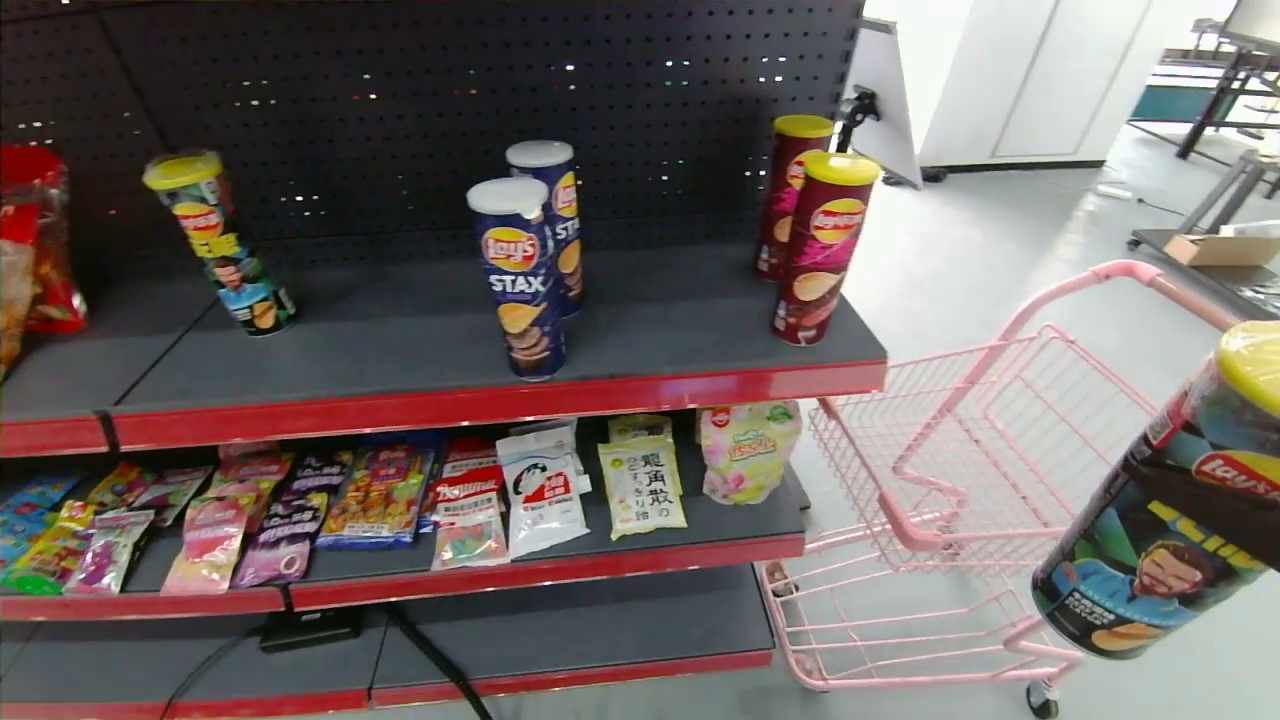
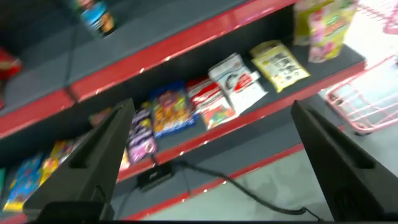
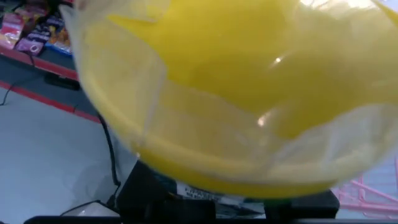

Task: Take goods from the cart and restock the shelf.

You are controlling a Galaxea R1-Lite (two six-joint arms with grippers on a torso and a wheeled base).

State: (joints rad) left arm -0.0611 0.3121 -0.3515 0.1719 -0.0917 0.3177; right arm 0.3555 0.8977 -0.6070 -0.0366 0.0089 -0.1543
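Restocking under way: a yellow-lidded chip can (image 1: 1170, 500) is held tilted in the right claw (image 3: 211, 202), above the pink cart (image 1: 960, 440) at the right. The left claw (image 2: 211, 155) is spread wide and empty. The can is best righted, carried left past the maroon cans (image 1: 815, 235), and set flat on the top shelf (image 1: 400, 405) beside the matching can (image 1: 222, 245) before being released.

We find the cart (image 1: 1000, 420) at three o'clock, just beside the end of the shelf (image 1: 660, 330). At four o'clock a tilted can (image 1: 1150, 540) hangs before the cart.
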